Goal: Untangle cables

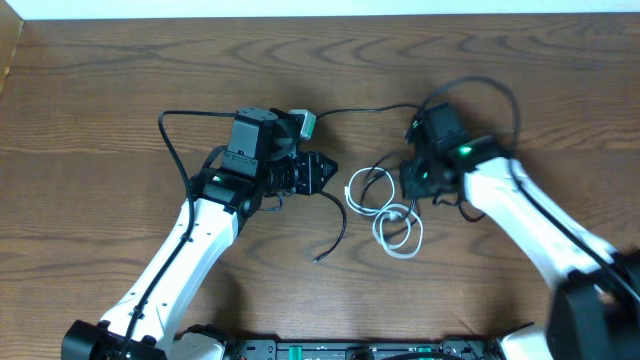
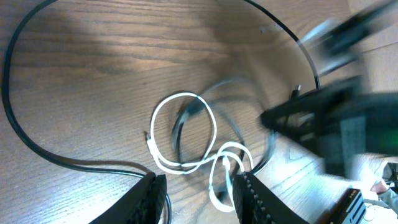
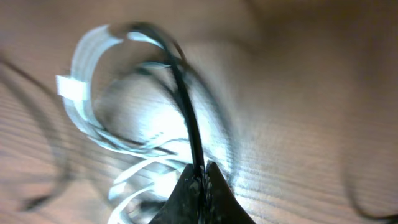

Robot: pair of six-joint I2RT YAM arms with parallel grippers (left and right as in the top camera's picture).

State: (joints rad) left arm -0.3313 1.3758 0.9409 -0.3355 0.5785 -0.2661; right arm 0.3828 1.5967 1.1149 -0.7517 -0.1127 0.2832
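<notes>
Mid-table, white cable looped | end effectors: R clamps black cable (blurry), L apart

Work surface and its borders.
A brown wood-grain table fills the view. A pale strip runs along its far edge, and a black rail with small green marks lies at the near centre.

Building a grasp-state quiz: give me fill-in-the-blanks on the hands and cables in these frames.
1. The right hand is ___ on the black cable.
2. The left hand has its fingers ___, gripping nothing.
3. The white cable lies in ___ on the table.

Missing words: shut; apart; loops.
</notes>
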